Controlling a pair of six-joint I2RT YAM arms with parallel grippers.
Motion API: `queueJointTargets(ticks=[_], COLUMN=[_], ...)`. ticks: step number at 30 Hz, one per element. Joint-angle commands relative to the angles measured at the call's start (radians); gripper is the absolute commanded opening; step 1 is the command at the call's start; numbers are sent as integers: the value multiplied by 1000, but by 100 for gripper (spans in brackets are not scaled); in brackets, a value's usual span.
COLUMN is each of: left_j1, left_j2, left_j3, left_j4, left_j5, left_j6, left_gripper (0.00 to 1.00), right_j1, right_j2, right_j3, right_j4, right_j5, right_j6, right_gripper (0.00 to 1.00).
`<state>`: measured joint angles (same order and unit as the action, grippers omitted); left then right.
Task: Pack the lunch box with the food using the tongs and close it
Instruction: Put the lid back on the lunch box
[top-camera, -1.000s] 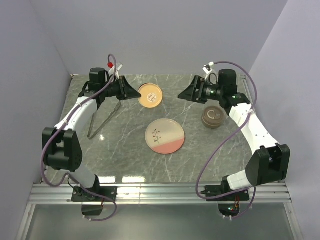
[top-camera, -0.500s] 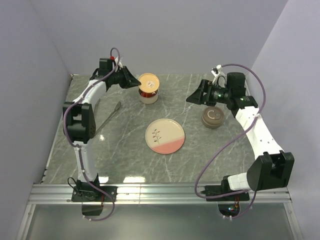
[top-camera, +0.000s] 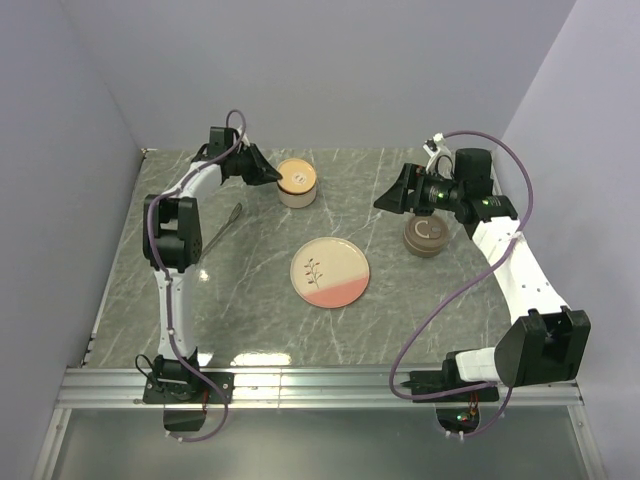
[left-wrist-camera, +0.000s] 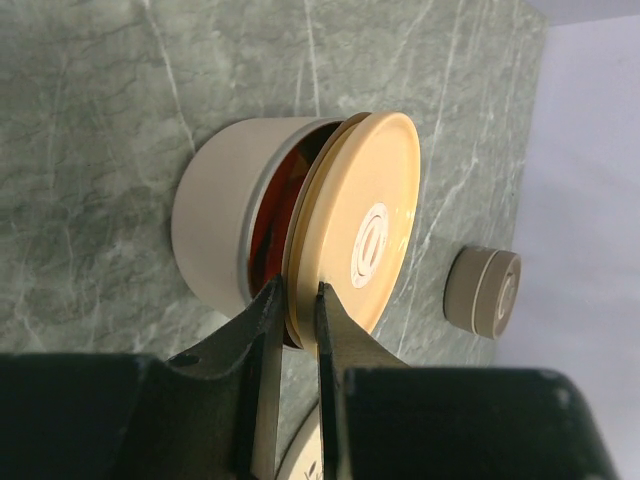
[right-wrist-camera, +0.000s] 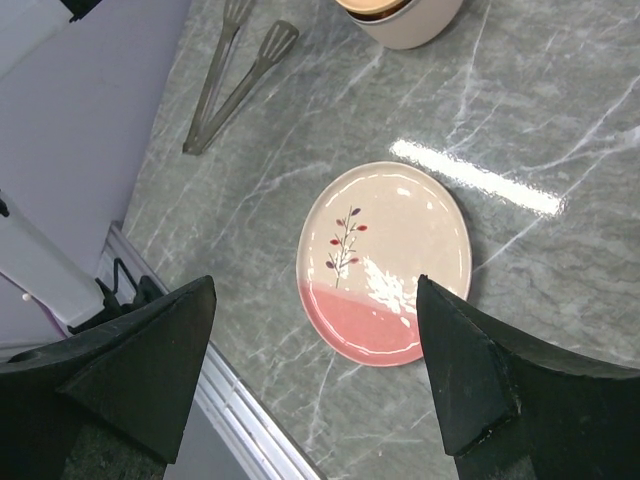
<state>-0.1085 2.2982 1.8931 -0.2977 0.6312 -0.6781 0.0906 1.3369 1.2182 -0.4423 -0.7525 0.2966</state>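
- The counter carries a bare plate; the right fingers hang spread above it, holding nothing.
- The round lunch box, far-left, shows red food inside; the left fingers pinch its tilted lid.
- The tongs lie loose nearby.
- Closing looks to be the step in hand; next, the lid needs seating flat.

No words or numbers can be read. The round cream plastic lid has a small white round sticker with a curly sign on it, too small to read. The small round brown tub has a pale mark on top, maybe a letter C.
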Motion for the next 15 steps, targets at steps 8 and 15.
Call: queueJointTargets(ticks=[8,15], left_j1=[0,0], left_j2=[24,33], left_j3=[46,26], left_j4=[40,34], left_j5=[30,39], left_j6=[-34,-37], left_gripper=[0,12], right_j1=[-8,-6], right_j2=[-19,-1], right_j3=[1,21], right_j4=[13,7], right_j5=[-13,-21], right_j6=[-16,-16], right_gripper=[88,88])
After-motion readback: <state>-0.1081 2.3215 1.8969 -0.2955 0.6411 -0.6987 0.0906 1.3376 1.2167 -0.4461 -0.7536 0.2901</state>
